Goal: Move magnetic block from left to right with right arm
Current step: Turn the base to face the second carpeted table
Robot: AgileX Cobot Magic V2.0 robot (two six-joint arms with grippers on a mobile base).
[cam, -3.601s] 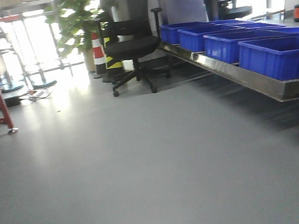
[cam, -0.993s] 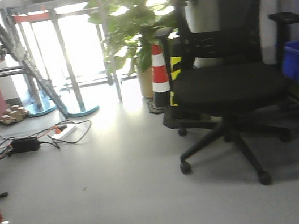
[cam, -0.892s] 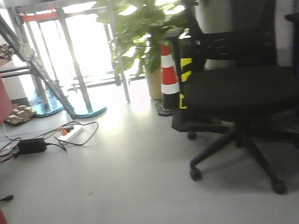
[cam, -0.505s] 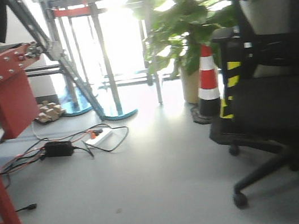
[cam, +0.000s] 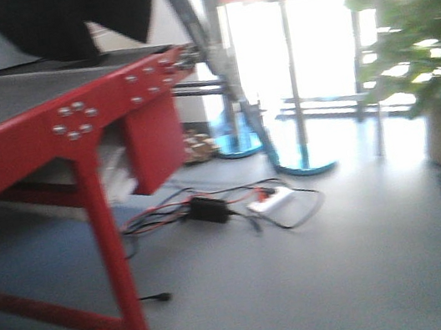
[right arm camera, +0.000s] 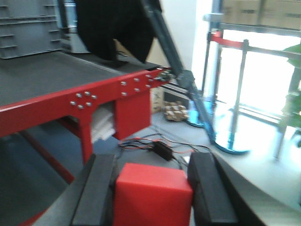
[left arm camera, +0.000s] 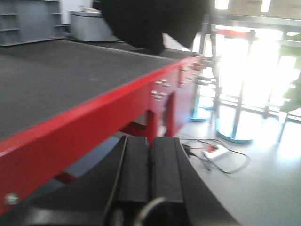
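Fingers (right arm camera: pixel 99 188) of the right gripper (right arm camera: pixel 151 165) are being pressed onto both sides of the magnetic block (right arm camera: pixel 153 200), which is being held between them, clear of the red-framed surface (right arm camera: pixel 42 75) at ten o'clock. Fingers (left arm camera: pixel 134 169) of the left gripper (left arm camera: pixel 150 141) are being held together near that surface's red edge. Cables (right arm camera: pixel 164 148) are being seen on the floor (cam: pixel 374 275) at twelve o'clock.

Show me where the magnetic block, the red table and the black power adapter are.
magnetic block (right arm camera: pixel 151 205): right wrist view, front face.
red table (cam: pixel 83 130): front-facing view, bolted corner.
black power adapter (cam: pixel 209 209): front-facing view, its top.
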